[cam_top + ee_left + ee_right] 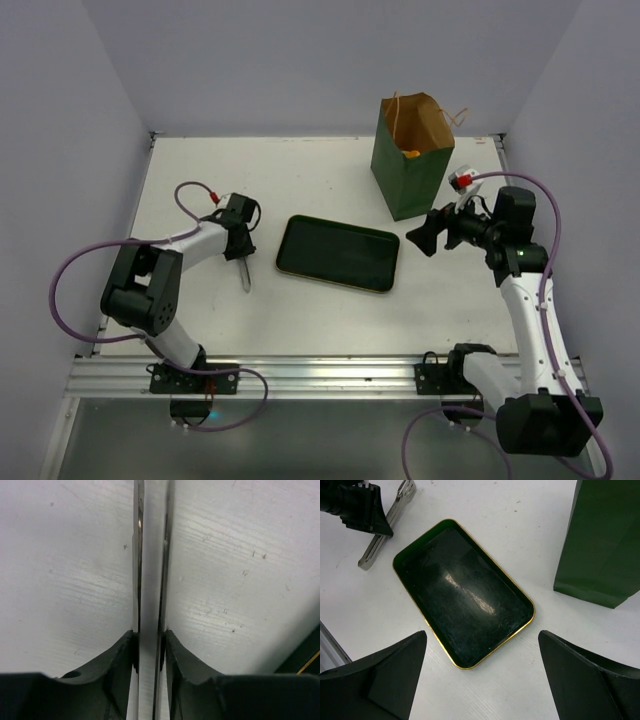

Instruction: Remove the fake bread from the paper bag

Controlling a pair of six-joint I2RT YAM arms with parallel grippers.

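Observation:
The paper bag (410, 170) stands upright at the back right of the table, dark green outside and brown inside, with its mouth open. Inside its mouth a bit of orange fake bread (413, 153) shows; the rest is hidden. In the right wrist view the bag (602, 540) rises at the upper right. My right gripper (425, 238) (482, 635) is open and empty, high beside the bag, looking over the tray. At the left, my left gripper (241, 258) (150, 635) is shut on metal tongs (244, 278) (151, 555) lying on the table.
A black tray (338, 253) (465, 595) with a gold rim lies between the two arms, with nothing in it. White walls close the table at the back and sides. The tongs (385, 530) lie left of the tray.

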